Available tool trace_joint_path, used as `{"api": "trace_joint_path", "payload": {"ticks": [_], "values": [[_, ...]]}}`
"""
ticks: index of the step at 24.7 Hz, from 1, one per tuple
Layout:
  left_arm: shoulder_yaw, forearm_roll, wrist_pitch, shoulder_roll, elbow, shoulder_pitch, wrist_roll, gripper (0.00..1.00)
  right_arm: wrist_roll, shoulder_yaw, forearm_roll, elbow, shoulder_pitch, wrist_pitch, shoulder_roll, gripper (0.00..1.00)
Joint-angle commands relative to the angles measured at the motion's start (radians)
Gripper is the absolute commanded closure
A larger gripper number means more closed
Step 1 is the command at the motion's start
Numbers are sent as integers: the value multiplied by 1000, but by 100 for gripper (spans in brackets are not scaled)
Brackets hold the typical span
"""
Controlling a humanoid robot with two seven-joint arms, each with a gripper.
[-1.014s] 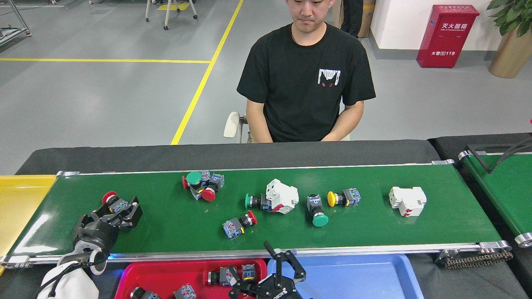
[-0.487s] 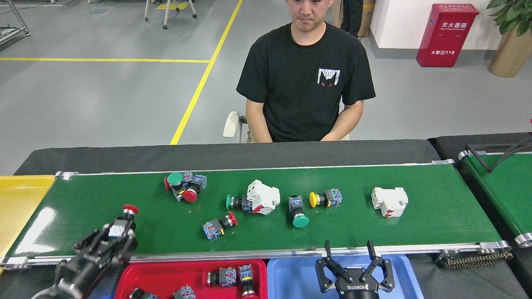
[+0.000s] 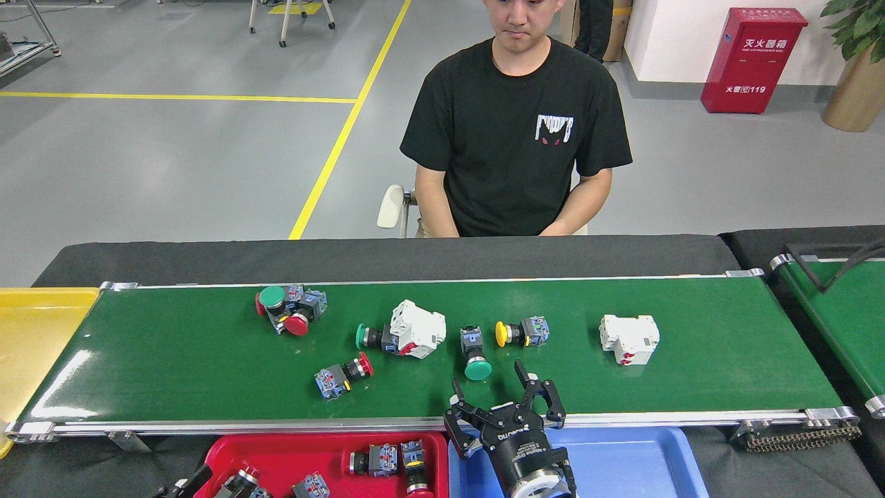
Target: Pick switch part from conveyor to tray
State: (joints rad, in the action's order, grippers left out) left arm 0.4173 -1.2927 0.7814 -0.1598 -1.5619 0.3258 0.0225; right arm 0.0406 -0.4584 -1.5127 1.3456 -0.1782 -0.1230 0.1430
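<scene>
The conveyor (image 3: 173,360) carries several switch parts: a green and red button cluster (image 3: 287,311), a red-capped switch (image 3: 342,377), a green-capped one against a white breaker (image 3: 404,335), a green-capped switch (image 3: 476,353), a yellow-capped one (image 3: 522,332) and a lone white breaker (image 3: 629,339). My right gripper (image 3: 491,391) is open over the belt's near rail, just in front of the green-capped switch, with nothing between its fingers. The red tray (image 3: 304,449) below holds several switch parts. Only a dark tip of my left gripper (image 3: 185,484) shows at the bottom edge.
A blue tray (image 3: 622,463) lies right of the red one, under my right arm. A yellow tray (image 3: 34,332) sits at the belt's left end. A narrower green belt (image 3: 843,311) stands at the far right. A seated person (image 3: 518,138) faces me across the conveyor.
The parts have ridden left on the belt. My left gripper, which lifted a red-capped switch, has dropped to the bottom edge. My right gripper has moved up from the blue tray to the belt's near rail.
</scene>
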Motion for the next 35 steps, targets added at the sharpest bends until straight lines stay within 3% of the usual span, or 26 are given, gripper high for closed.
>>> {"api": "trace_joint_path", "payload": {"ticks": [1, 5, 6, 7, 8, 9, 10, 12, 17, 22, 23, 24, 26, 29, 35], "values": [[75, 0, 4, 20, -10, -5, -7, 0, 27, -16, 25, -36, -53, 9, 12, 0], [198, -5, 4, 37, 14, -80, -16, 0, 53, -49, 114, -164, -165, 6, 15, 1], [198, -5, 1, 29, 29, -102, -21, 0, 53, -54, 124, -192, -184, 3, 17, 6], [196, -5, -27, 17, 43, -122, -21, 0, 53, -54, 134, -207, -193, 5, 17, 20], [192, -5, -34, -1, 55, -134, -21, 0, 53, -55, 140, -210, -195, 6, 17, 40], [190, -7, -37, -20, 65, -146, -21, 0, 53, -59, 137, -210, -195, 9, 17, 66], [189, -7, -37, -29, 71, -151, -21, 0, 53, -62, 134, -212, -195, 13, 17, 84], [186, -8, -37, -32, 83, -160, -21, 0, 53, -75, 134, -210, -196, 14, 17, 96], [170, -115, -42, -41, 180, -283, -19, 0, 50, -82, 137, -164, -190, 20, 13, 98], [90, -217, -126, -47, 358, -481, -19, 0, 59, -118, 120, 76, -50, 117, 0, 98], [66, -218, -154, -50, 394, -511, -19, 0, 59, -146, 111, 138, -6, 157, -13, 97], [48, -218, -185, -56, 424, -531, -19, 0, 58, -177, 105, 202, 37, 198, -28, 82], [14, -218, -220, -64, 465, -559, -19, 0, 50, -220, 98, 287, 98, 267, -60, 0], [-48, -220, -269, -67, 534, -620, -19, 0, 50, -250, 98, 303, 128, 336, -68, 0], [-86, -221, -311, -70, 648, -720, -21, 0, 50, -197, 103, 308, 132, 325, -66, 0]]}}
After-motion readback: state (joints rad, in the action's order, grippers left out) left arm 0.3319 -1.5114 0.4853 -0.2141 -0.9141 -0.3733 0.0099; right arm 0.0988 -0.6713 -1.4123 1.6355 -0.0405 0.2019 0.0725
